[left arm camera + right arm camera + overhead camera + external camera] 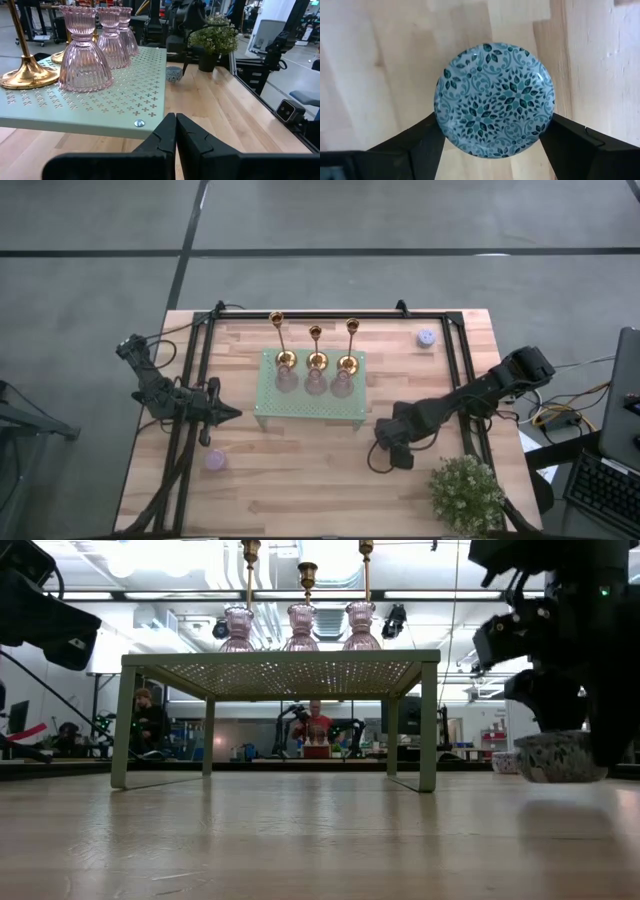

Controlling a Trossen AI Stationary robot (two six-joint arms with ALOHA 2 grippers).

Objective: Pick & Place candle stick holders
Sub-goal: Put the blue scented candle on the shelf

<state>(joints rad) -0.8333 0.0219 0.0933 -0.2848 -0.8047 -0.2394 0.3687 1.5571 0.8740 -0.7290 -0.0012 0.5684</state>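
Three gold candle stick holders stand upright on their round bases along the far side of a pale green perforated stand, with three pink ribbed glass pieces in front of them. My right gripper is near the stand's right side, pointing down and holding a small squat round blue patterned piece. My left gripper is shut and empty, level, just left of the stand's near left corner. My right gripper pinches the blue patterned piece by two opposite sides of its round rim between its two fingers. The fingers come from above, pointing down. In the low view the piece sits level, a little above the tabletop.
A small lavender round piece lies on the table near my left arm, and another small round piece lies at the far right. A potted plant stands at the near right corner. A black frame runs around the table.
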